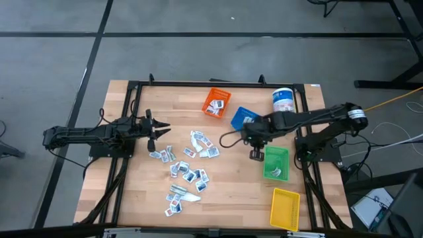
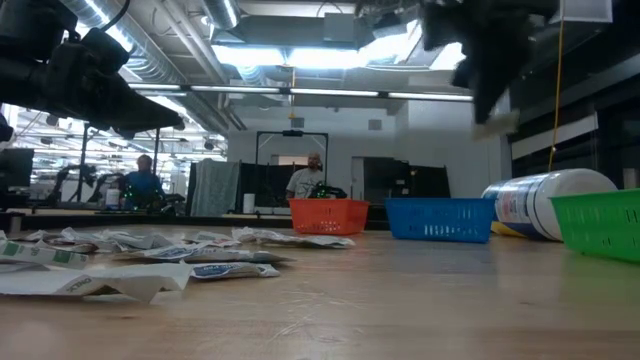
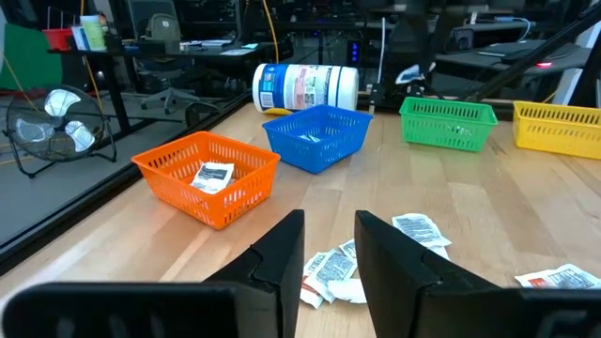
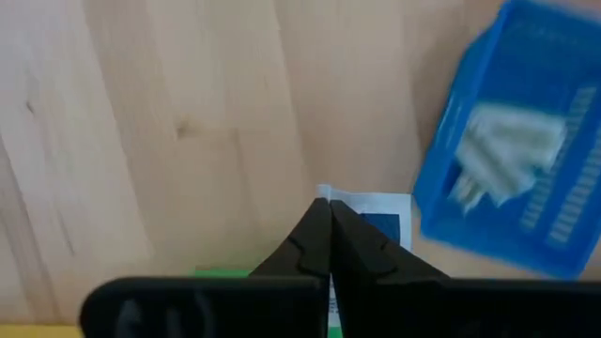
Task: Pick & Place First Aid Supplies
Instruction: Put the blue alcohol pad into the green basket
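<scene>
One first aid packet [image 4: 376, 208], white with blue print, is pinched between the shut fingers of the right claw [image 1: 255, 154], which hangs above the desk [image 1: 132, 192]. Seen from above as a clock face, the green bin [image 1: 277, 157] lies just beside that claw at about 4 o'clock, with its long side running from 12 to 6, and the blue bin [image 1: 241, 117] sits near at 12 o'clock. I judge that the drop depends on a short shift towards 4 o'clock. The right arm is far nearer to both bins than the left. The left claw [image 1: 162, 130] hovers at 9 o'clock, its fingers slightly apart and empty. It is just beside the loose packets [image 1: 188, 168], roughly twenty of them, too overlapped to count exactly. There are four bins: orange [image 1: 215, 102], blue, green and yellow [image 1: 285, 208]. One white canister [image 1: 283, 100] lies at 1 o'clock.
</scene>
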`<action>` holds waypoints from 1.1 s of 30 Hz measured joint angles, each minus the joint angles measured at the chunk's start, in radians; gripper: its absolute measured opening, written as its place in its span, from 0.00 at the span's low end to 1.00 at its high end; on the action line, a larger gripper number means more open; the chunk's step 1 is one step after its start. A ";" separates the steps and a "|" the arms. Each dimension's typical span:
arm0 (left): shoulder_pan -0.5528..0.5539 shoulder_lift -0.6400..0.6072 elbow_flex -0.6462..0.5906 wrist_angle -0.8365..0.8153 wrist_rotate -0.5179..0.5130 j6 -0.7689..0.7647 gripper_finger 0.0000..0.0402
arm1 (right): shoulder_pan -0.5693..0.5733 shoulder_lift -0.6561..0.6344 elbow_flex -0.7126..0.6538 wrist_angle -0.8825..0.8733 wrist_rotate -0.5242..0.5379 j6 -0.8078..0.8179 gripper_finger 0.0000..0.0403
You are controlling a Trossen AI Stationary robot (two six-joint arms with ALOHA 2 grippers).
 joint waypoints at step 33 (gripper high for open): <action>0.000 0.000 0.000 0.000 0.000 0.000 0.23 | 0.317 -0.157 -0.323 0.090 0.034 0.806 0.05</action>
